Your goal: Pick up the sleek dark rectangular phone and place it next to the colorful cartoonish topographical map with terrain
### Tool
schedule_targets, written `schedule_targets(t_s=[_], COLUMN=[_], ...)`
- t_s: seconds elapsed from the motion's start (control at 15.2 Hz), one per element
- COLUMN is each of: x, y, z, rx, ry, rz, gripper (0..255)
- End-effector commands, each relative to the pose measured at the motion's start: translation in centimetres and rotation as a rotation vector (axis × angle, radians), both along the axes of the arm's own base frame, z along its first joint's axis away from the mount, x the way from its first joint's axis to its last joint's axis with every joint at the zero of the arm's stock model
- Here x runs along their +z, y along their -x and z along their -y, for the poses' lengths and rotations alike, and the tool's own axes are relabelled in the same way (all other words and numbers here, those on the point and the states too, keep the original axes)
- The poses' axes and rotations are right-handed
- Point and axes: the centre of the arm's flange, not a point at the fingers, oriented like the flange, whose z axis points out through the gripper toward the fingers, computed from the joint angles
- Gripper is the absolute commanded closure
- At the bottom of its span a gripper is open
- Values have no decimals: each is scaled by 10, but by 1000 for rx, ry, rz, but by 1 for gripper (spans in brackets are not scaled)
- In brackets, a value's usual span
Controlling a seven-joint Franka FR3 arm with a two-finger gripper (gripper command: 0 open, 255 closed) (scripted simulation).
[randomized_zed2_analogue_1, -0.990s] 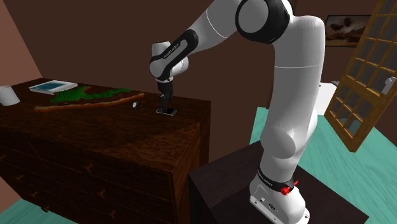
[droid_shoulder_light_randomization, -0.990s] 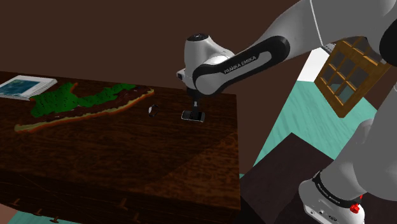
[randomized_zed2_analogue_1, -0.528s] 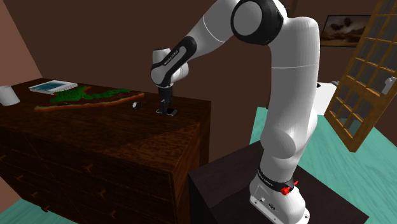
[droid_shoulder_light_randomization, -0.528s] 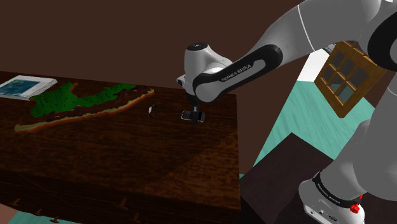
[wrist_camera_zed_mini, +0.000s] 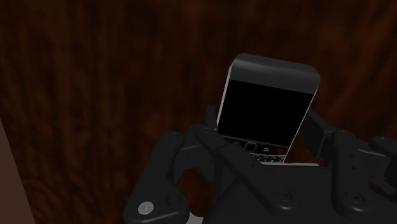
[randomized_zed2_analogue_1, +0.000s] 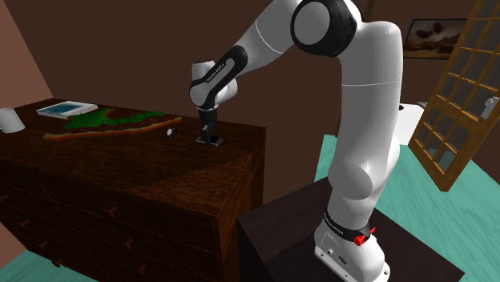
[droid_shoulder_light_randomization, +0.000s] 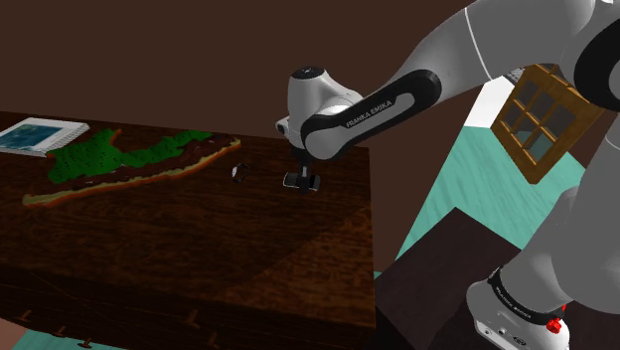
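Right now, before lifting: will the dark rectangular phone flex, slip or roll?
The dark rectangular phone looks like a rigid slab, so probably stiff. Its smooth sides may slip in the tool. Flat on the dark wooden top, it shouldn't roll.

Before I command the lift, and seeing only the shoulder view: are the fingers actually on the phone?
Observer: In the wrist view the fingers press both long sides of the phone at its keypad end.
Operator: Which face is up?
Observer: The dark screen, facing away from the wooden dresser top.
Operator: Anything past the topographical map?
Observer: The second exterior view shows a white object on the dresser's end beyond the topographical map.
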Motion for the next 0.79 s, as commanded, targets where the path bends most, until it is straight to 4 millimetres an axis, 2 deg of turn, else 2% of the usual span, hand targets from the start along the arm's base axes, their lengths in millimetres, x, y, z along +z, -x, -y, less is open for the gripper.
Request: schedule_targets(t_s=[0.0, 0.4, 0.73], x=[-1, -1, 25], y=[0, 0, 0], z=[0, 0, 0], rx=[-1, -1, -1], ry=[1, 1, 1], rz=[-1, -1, -1], gripper=[255, 255, 255])
